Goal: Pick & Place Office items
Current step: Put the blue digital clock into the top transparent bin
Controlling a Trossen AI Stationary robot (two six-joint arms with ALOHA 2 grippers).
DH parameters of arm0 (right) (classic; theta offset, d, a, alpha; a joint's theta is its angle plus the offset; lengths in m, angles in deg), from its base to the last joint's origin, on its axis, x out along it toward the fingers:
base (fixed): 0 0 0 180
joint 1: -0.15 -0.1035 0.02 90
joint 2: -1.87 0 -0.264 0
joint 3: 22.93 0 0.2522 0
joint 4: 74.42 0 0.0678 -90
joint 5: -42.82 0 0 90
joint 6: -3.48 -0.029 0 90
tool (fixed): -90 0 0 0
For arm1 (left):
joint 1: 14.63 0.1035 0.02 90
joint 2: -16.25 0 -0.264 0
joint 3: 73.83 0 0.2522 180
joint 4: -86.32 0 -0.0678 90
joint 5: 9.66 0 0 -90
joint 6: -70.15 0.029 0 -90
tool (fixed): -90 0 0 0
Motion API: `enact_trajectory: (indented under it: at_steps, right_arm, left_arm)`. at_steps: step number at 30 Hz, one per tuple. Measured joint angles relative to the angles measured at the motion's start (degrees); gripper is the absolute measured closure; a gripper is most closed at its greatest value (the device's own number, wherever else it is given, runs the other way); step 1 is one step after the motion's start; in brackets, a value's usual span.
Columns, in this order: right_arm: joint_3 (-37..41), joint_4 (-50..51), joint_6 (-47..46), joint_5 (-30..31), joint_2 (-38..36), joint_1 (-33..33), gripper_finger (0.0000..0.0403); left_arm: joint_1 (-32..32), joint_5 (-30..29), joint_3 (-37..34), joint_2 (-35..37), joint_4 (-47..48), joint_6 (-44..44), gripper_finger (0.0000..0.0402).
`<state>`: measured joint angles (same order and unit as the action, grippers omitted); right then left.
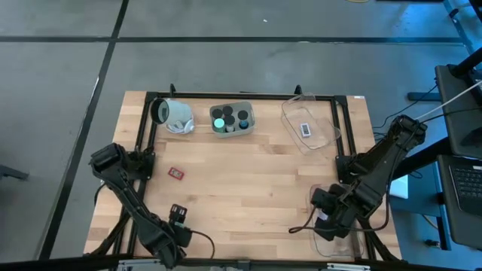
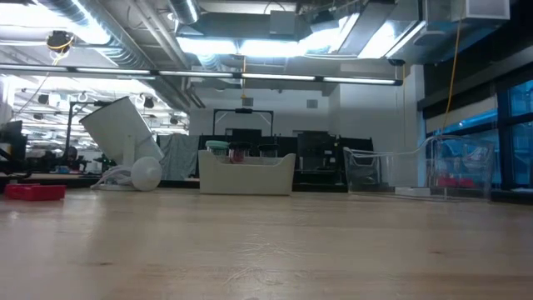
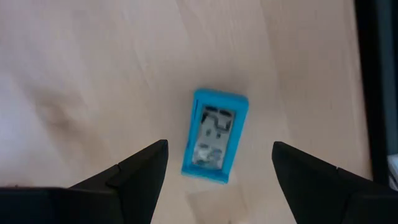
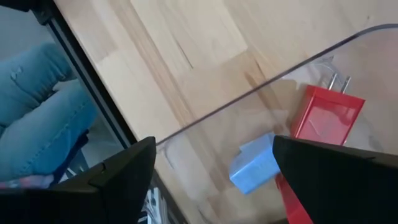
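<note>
My left gripper is open near the table's near left edge, pointing down. Its fingers stand either side of a teal rectangle that lies flat on the wood, without touching it. My right gripper is open at the near right corner, above a clear tray's rim. Inside that tray lie a red block with metal prongs and a pale blue block. Another red block lies alone on the table. A green-glowing round item and black caps sit in the grey tray.
A large white lamp with a tilted shade stands at the far left. A second clear tray at the far right holds a pale rectangle. A black frame rail borders the table. A person's jeans show beyond the near edge.
</note>
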<state>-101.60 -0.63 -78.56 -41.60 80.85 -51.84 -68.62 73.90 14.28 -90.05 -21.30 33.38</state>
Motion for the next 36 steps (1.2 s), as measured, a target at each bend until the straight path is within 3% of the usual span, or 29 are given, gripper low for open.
enact_trajectory:
  at_steps: [15, 19, 25, 28, 32, 36]
  right_arm:
    - [0.0, 0.0, 2.1, -0.5, 0.0, 2.5, 0.0076]
    - [0.0, 0.0, 3.4, -0.5, 0.0, 3.1, 0.0076]
    - [0.0, 0.0, 5.3, -0.5, 0.0, 3.7, 0.0076]
    - [0.0, 0.0, 6.3, -0.1, 0.0, 3.7, 0.0076]
    - [0.0, -0.7, 8.3, 3.2, 0.0, 3.7, 0.0076]
    - [0.0, -3.4, 12.3, 9.5, 0.0, 3.9, 0.0076]
  left_arm:
    - [0.9, 0.8, -9.4, 0.1, -8.1, -1.5, 0.0123]
    - [0.9, 1.4, -9.4, 0.1, -9.2, -3.0, 0.0157]
    - [0.9, 2.5, -9.2, 0.1, -11.9, -5.0, 0.0253]
    - [1.3, 1.8, -8.0, 0.1, -12.6, -7.4, 0.0259]
    - [2.2, -3.7, -4.9, 0.8, -11.6, -9.6, 0.0263]
    - [3.7, -14.9, -0.4, 2.3, -8.9, -10.5, 0.0263]
